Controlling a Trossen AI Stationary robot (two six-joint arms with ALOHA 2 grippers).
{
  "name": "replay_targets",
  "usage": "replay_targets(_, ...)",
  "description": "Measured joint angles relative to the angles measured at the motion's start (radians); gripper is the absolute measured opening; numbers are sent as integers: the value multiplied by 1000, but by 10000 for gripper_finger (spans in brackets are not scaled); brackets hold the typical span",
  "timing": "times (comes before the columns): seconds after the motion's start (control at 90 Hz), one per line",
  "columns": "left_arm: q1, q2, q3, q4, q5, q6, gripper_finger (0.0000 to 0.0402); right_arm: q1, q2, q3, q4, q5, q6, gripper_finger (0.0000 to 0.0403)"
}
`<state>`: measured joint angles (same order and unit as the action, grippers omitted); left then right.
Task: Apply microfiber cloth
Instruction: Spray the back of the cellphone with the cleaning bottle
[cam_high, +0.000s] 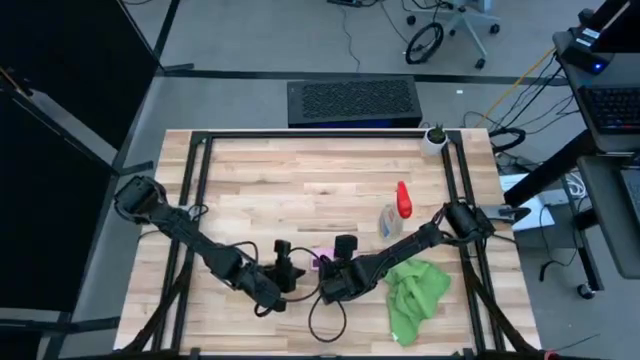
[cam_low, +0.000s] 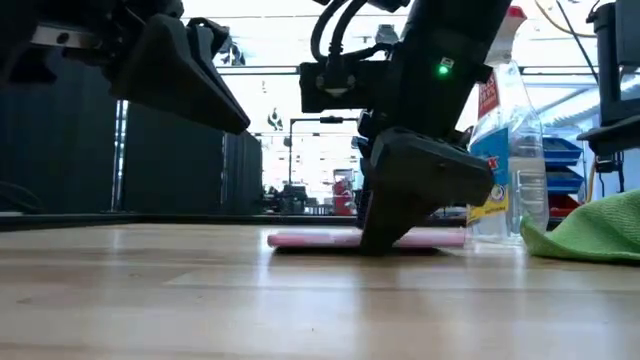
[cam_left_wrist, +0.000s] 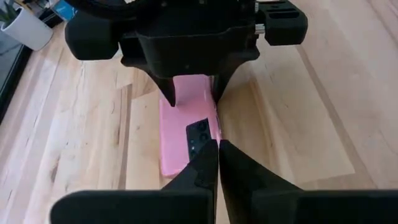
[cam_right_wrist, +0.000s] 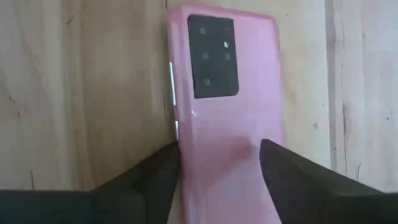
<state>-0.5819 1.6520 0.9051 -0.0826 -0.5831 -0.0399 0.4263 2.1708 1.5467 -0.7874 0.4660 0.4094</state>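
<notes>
Butcher-block planks make up the table (cam_high: 300, 170), with the room's shelving beyond it in the low view. Largest of the loose things is the microfiber cloth (cam_high: 415, 292), crumpled in a heap at the right of the pink phone (cam_right_wrist: 227, 118), near but not touching it. It looks soft, light and limp, so it would likely sag and trail when lifted; a pinch on a raised fold near the top of the heap seems the surest hold. A clear spray bottle (cam_high: 392, 215) stands behind the cloth, farther from the phone.

Next the right gripper (cam_right_wrist: 217, 165): it is down at the phone, jaws spread to about the phone's width, a finger at each long edge; whether they press it, I cannot tell. The left gripper (cam_left_wrist: 217, 163) hovers at the phone's other end, jaws pressed together, holding nothing. The phone lies flat, camera side up.
</notes>
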Motion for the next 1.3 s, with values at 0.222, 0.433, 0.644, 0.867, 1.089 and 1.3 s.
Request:
replay_targets(0.222, 0, 0, 0, -10, 2, -5, 0, 0, -7, 0, -8, -1, 22, 202)
replay_targets(0.433, 0, 0, 0, -3, 7, -6, 0, 35, -118, 0, -86, -100, 213, 207)
replay_targets(0.644, 13, 0, 0, -1, 18, -6, 0, 141, -244, 0, -204, -161, 409, 208)
replay_targets(0.867, 80, 0, 0, 48, 116, -31, 0, 263, -329, 0, -437, -10, 719, 208)
replay_targets(1.089, 133, 0, 0, 137, 165, -41, 0, 380, -391, 0, -627, 187, 1054, 210)
replay_targets(1.3, 191, 0, 0, 179, 227, -84, 24, 441, -397, -17, -782, 222, 1304, 242)
